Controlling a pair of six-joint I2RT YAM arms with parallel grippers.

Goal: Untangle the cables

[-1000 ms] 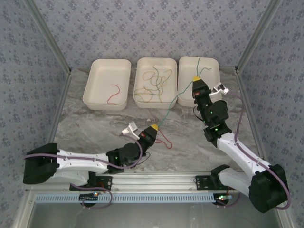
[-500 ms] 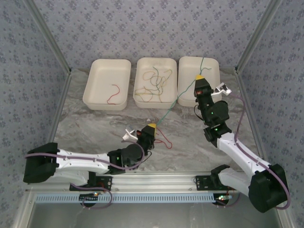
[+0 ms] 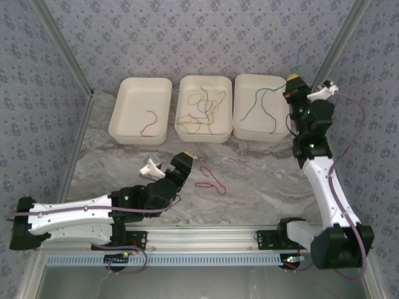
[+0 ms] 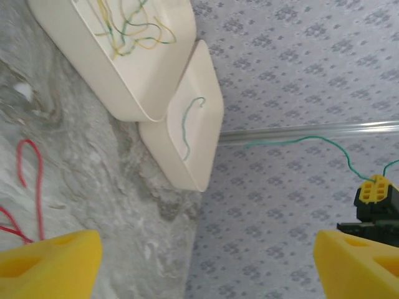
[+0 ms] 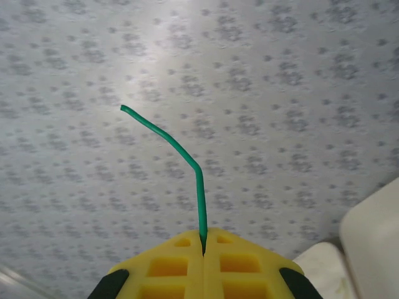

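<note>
My right gripper point(image 3: 293, 78) is raised by the right wall, shut on one end of a green cable point(image 5: 198, 180) that pokes up between its yellow pads point(image 5: 187, 265). The rest of that green cable point(image 3: 260, 104) hangs in the air over the right white tray point(image 3: 242, 129). My left gripper point(image 3: 184, 161) hovers high over the table, open, its yellow fingertips point(image 4: 50, 265) wide apart with nothing between them. A red cable point(image 3: 209, 180) lies looped on the marble just right of it. Tangled yellow-olive and green cables point(image 3: 201, 109) lie in the middle tray.
The left white tray point(image 3: 124, 132) holds a single red cable point(image 3: 148, 122). All three trays stand side by side at the back of the marble table point(image 3: 262, 180). Patterned walls with metal posts close in both sides.
The left gripper opened, letting go of the cables it held, and drew back left. The right arm swung up and right, pulling the green cable free so it now hangs over the right tray.
</note>
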